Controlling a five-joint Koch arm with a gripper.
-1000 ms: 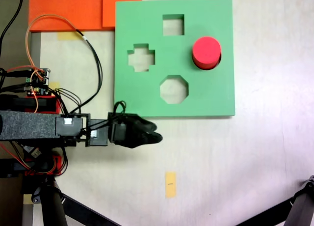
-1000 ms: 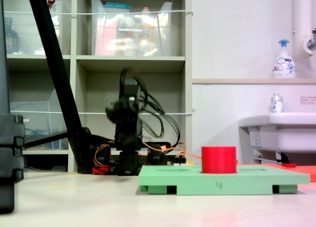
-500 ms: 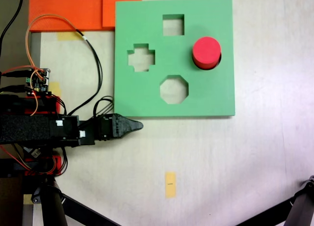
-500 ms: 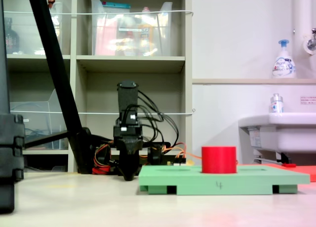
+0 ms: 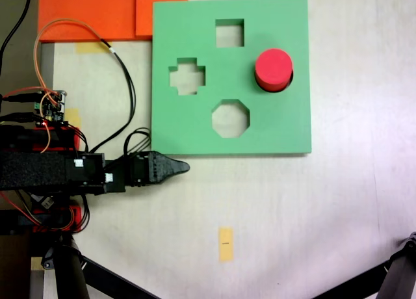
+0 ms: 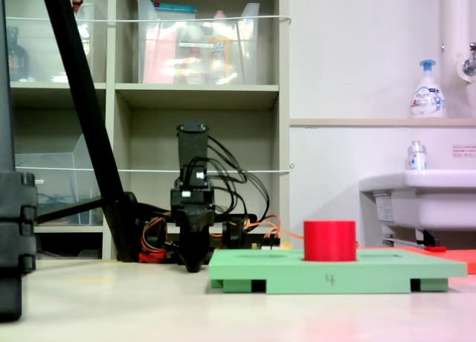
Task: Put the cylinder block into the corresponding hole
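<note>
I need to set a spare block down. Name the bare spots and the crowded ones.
In the first exterior view, bare table lies right of the green board and below it, around the yellow tape. The view's left is crowded: gripper, wires, orange sheets. The red cylinder sits in the board's round hole.

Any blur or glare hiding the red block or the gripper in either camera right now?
In the first exterior view the red block and gripper are sharp, with bright wash on the table at the first exterior view's right. In the second exterior view the block is crisp and the gripper is dark against cluttered shelves.
</note>
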